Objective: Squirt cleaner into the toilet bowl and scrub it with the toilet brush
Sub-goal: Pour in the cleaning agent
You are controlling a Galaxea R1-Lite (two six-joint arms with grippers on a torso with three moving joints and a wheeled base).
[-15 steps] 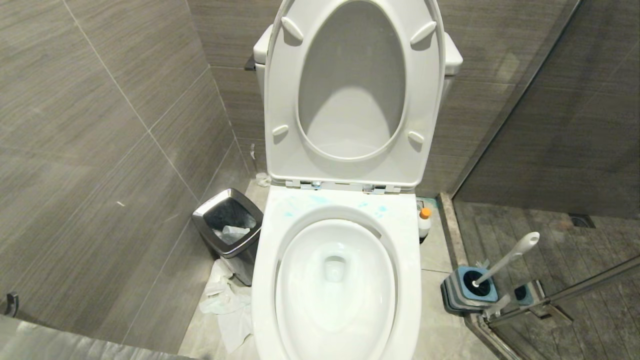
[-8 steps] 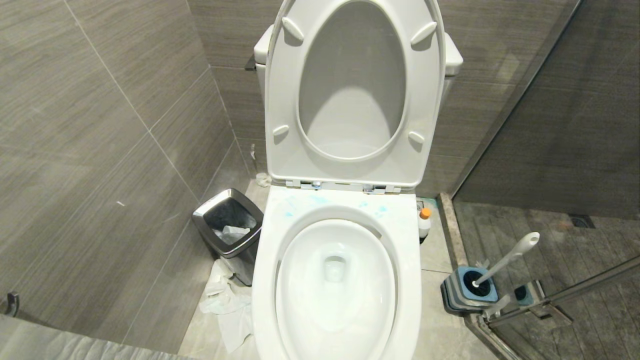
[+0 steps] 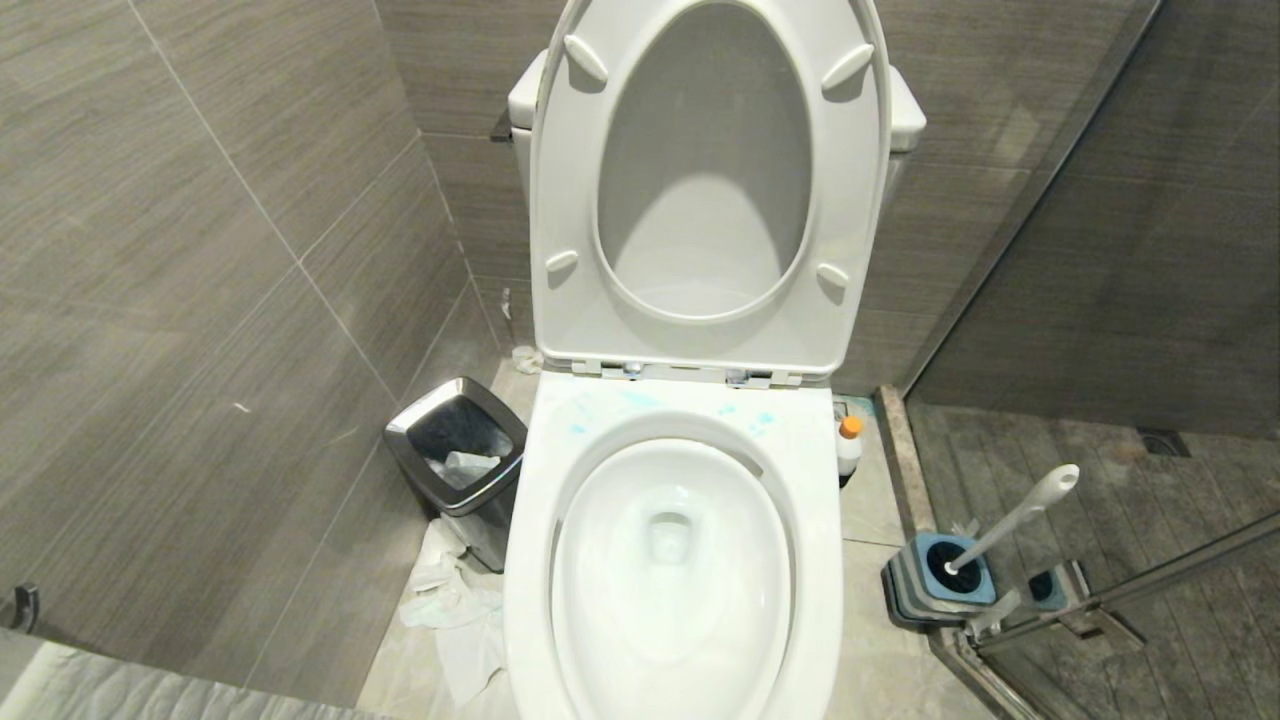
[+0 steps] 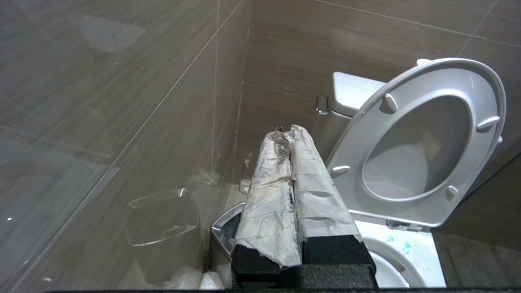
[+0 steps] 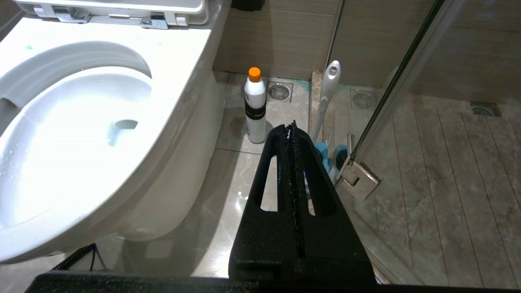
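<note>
- You had the toilet bowl [image 3: 672, 560] centred ahead of you, seat and lid [image 3: 705, 180] tipped up against the tank, so the oval opening stood fully exposed from above
- On your left the tiled wall [image 3: 200, 300] ran in close; between it and the bowl's rim sat the waste bin [image 3: 458, 450], with crumpled white paper [image 3: 455, 610] on the floor just in front of it, leaving only a narrow strip of floor on that side
- On your right the glass shower door [image 5: 390, 93] and its metal hinge [image 5: 358, 179] closed off the floor beside the bowl; the open tiles there were a slim lane
- The cleaner [image 5: 255, 106] stood upright in that lane, orange cap on, just beside the bowl's right flank and near a floor drain [image 5: 279, 90]
- The toilet brush [image 3: 1010, 520] leaned in its blue and grey holder [image 3: 938, 580], at the foot of the glass door, apart from the bottle
- Your left gripper [image 4: 291, 134] was up near the left wall, above the bin, its paper-wrapped fingers pressed together on nothing
- Your right gripper [image 5: 290, 128] hung over the right-hand floor lane, its black fingers also pressed together and empty, with the bottle and brush handle beyond its tips
- The bowl held clear water at its drain, and blue smears [image 3: 760, 418] marked the back of the rim near the hinges
- The bin held a dark liner with some pale paper inside
</note>
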